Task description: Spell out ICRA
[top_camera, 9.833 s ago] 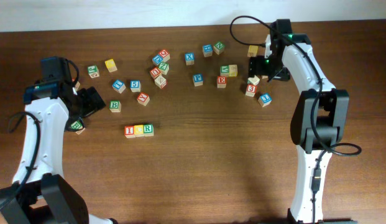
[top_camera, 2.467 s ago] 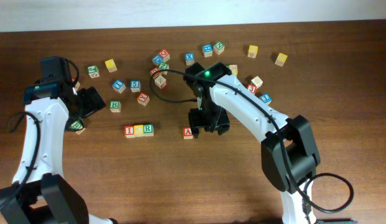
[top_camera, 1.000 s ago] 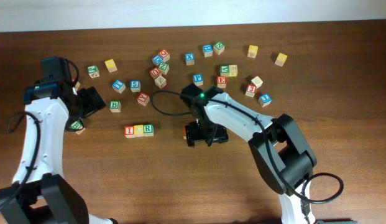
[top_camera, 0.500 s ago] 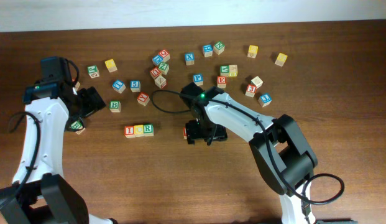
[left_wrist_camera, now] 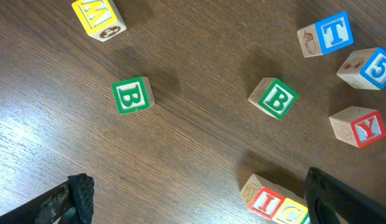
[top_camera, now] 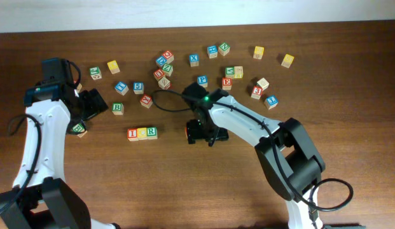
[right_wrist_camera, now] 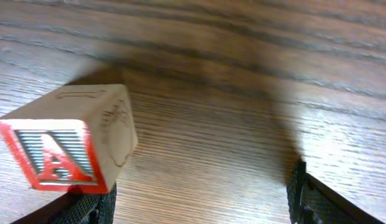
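Note:
The I [top_camera: 133, 134], C [top_camera: 142, 133] and R [top_camera: 151, 132] cubes stand in a row at the table's centre left. The I [left_wrist_camera: 265, 200] and C [left_wrist_camera: 293, 214] also show at the bottom edge of the left wrist view. The red-printed A cube [top_camera: 189, 131] lies right of the row, with a gap between them. My right gripper [top_camera: 202, 135] is open and low over the table. In the right wrist view the A cube [right_wrist_camera: 63, 147] sits tilted against the outer side of the left finger [right_wrist_camera: 87, 208], not between the jaws [right_wrist_camera: 199, 202]. My left gripper [top_camera: 90, 104] is open and empty [left_wrist_camera: 199, 205].
Many loose letter cubes lie across the far half of the table, among them a red E [top_camera: 227, 83] and a green B [top_camera: 117, 108]. The left wrist view shows two green B cubes [left_wrist_camera: 132, 95] [left_wrist_camera: 273, 98], a T [left_wrist_camera: 326, 34], a 5 [left_wrist_camera: 367, 67] and a Y [left_wrist_camera: 357, 126].
My right gripper has moved a long way to the left and toward the near side of the table, and the A cube has moved left with it toward the row. The left arm has not moved.

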`<state>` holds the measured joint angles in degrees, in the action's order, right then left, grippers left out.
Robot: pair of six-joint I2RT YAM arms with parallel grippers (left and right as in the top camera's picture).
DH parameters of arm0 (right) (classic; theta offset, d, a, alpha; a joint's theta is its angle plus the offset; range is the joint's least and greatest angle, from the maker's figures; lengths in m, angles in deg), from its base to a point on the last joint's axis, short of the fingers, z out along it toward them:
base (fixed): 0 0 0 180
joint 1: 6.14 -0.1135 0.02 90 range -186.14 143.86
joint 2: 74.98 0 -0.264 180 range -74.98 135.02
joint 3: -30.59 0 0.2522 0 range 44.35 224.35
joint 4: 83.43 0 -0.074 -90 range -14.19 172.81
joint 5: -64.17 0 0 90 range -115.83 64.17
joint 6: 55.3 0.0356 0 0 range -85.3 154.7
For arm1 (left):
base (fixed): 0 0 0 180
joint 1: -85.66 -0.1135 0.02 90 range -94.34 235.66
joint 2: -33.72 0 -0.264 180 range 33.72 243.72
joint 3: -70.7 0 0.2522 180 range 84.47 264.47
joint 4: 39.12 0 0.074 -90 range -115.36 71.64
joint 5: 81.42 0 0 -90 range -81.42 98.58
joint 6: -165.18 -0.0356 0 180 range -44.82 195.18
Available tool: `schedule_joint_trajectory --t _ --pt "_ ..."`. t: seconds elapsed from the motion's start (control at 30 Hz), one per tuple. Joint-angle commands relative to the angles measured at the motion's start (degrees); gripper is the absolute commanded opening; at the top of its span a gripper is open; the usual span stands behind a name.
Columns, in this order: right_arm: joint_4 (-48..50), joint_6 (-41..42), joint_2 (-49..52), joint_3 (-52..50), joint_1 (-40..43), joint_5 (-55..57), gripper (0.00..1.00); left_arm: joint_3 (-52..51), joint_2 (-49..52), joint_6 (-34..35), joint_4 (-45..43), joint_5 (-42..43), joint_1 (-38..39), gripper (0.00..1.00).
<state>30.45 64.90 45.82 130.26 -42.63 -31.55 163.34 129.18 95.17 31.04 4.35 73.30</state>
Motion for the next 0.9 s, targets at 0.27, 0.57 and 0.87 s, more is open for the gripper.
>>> schedule_joint_trajectory --t 0.27,0.57,0.87 --pt "3.4 0.4 1.5 -1.3 -1.4 -2.8 0.79 0.1 -0.2 0.3 0.0 0.4 -0.2 0.99" --pt "4.4 0.4 1.5 -1.3 -1.4 -2.8 0.79 0.1 -0.2 0.3 0.0 0.4 -0.2 0.99" --pt "0.1 0.3 1.5 -1.3 -1.3 -2.6 0.77 0.1 -0.2 0.3 0.0 0.4 -0.2 0.99"
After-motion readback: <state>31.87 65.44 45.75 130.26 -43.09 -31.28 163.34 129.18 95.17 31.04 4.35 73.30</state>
